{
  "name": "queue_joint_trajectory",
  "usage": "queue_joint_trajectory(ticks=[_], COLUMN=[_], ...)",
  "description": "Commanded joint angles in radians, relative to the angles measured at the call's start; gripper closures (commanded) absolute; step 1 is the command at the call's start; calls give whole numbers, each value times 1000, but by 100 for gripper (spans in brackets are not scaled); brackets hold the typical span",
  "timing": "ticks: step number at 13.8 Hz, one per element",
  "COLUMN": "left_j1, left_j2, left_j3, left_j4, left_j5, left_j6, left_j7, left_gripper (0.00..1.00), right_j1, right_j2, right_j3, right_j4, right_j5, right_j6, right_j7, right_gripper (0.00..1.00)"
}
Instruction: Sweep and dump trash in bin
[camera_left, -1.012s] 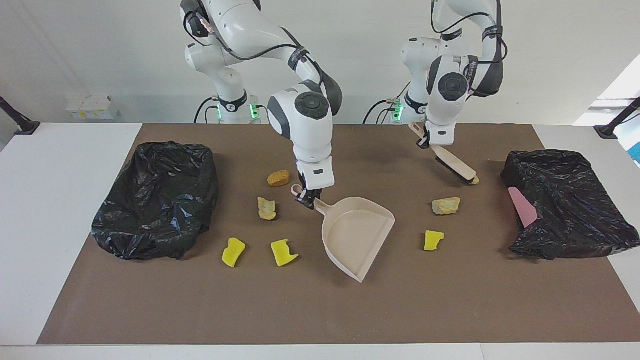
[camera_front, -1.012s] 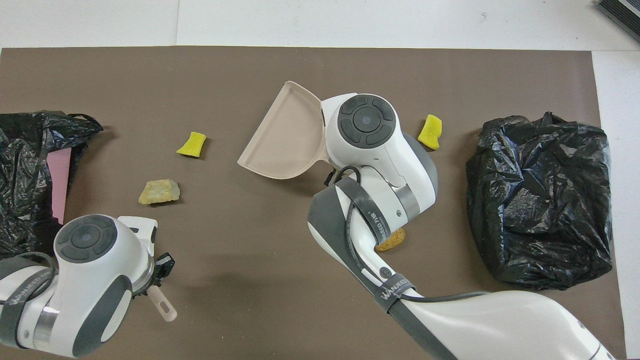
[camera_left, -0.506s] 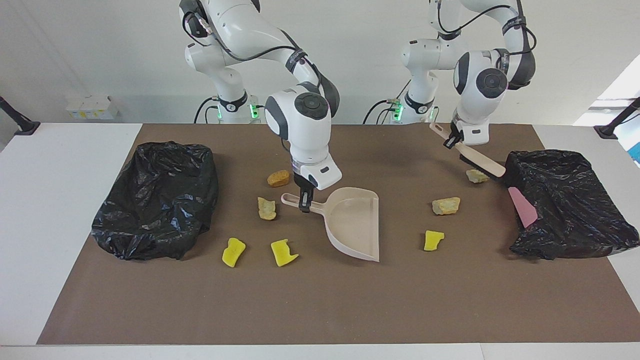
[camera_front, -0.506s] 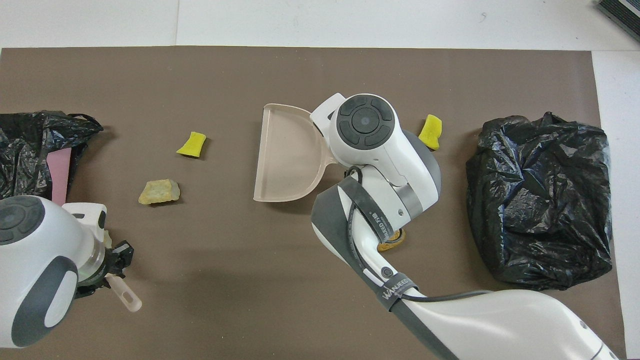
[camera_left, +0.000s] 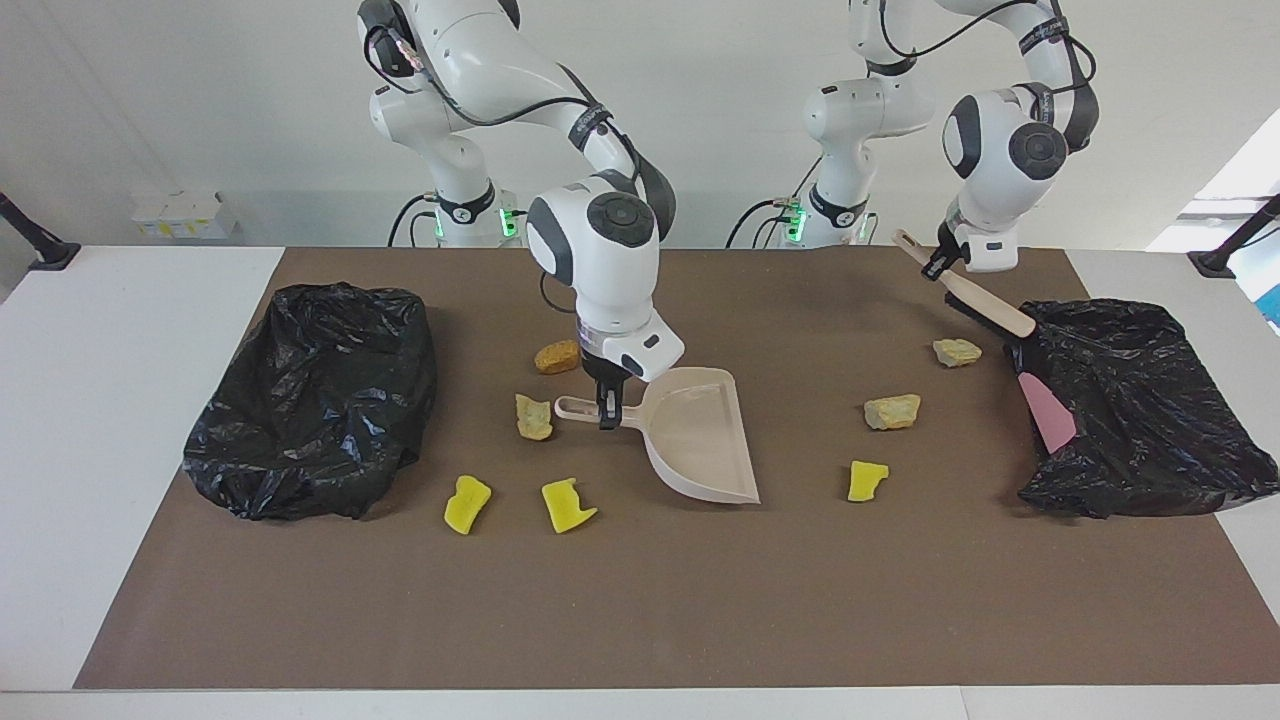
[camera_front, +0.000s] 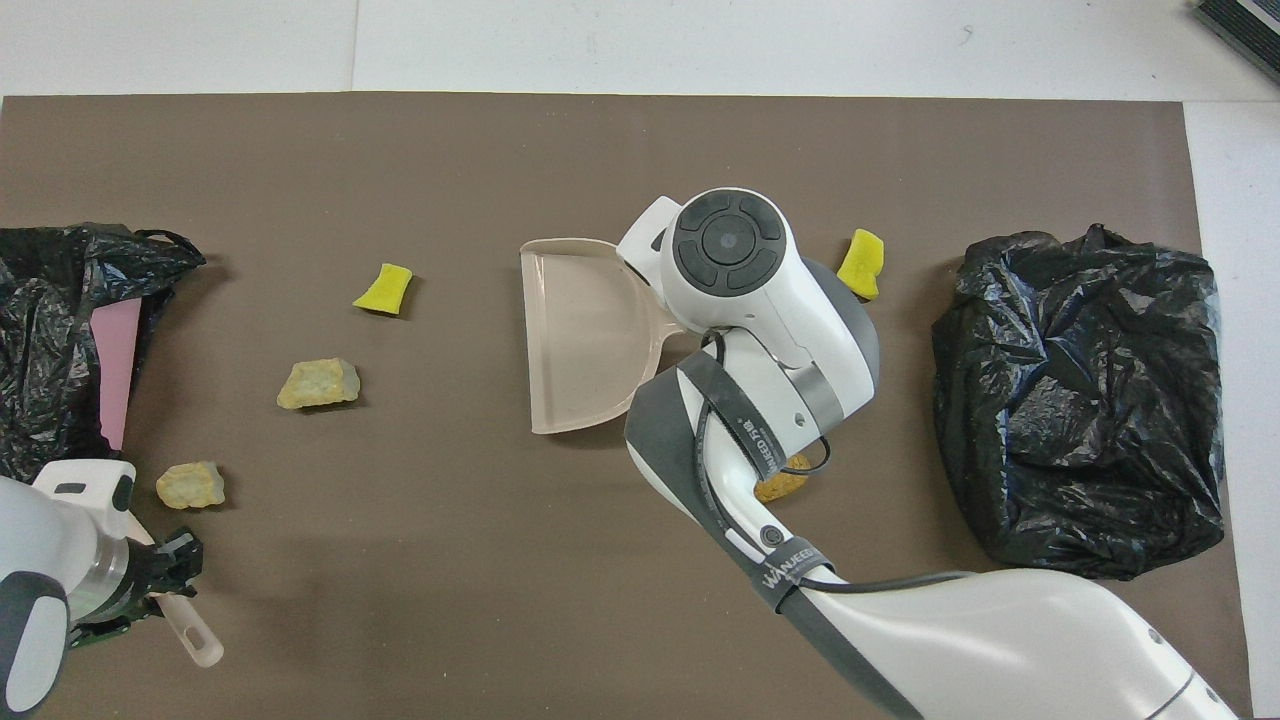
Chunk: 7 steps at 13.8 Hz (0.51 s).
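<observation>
My right gripper (camera_left: 606, 410) is shut on the handle of the beige dustpan (camera_left: 700, 435), whose mouth faces the left arm's end of the table. My left gripper (camera_left: 943, 262) is shut on the brush (camera_left: 985, 308), held tilted over the mat at the rim of a black bag-lined bin (camera_left: 1130, 400). Several trash chunks lie on the mat: tan ones (camera_left: 957, 351) (camera_left: 892, 411) and a yellow one (camera_left: 866, 480) between dustpan and that bin, and an orange-brown one (camera_left: 556, 356), a tan one (camera_left: 533, 416) and two yellow ones (camera_left: 467, 503) (camera_left: 567, 504) beside the dustpan's handle.
A second black bag-lined bin (camera_left: 315, 400) stands at the right arm's end of the table. A flat pink piece (camera_left: 1045, 415) leans at the mouth of the bin by the brush. The brown mat (camera_left: 640, 620) covers the table's middle.
My left arm has swung the brush up off a tan chunk and toward the bin at its end. My right gripper has turned the dustpan so its mouth faces that end.
</observation>
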Motion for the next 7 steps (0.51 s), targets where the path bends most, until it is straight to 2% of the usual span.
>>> queue_joint_trajectory(ticks=[1, 5, 7], left_j1=[-9, -127, -155], left_j2=[-6, 63, 87], left_j3=[-8, -8, -8], left_j4=[-75, -65, -52], left_j5=[3, -9, -98], left_j6=[139, 213, 273], left_j7=[10, 12, 112], left_gripper=[100, 100, 100], right_j1=[4, 7, 7], right_j2=[10, 12, 12], right_j3=[6, 6, 6], right_j4=[-2, -23, -23], right_j5=[-43, -36, -35], right_j6=[-12, -10, -12], right_j7=[-27, -34, -23], right_gripper=[100, 100, 100])
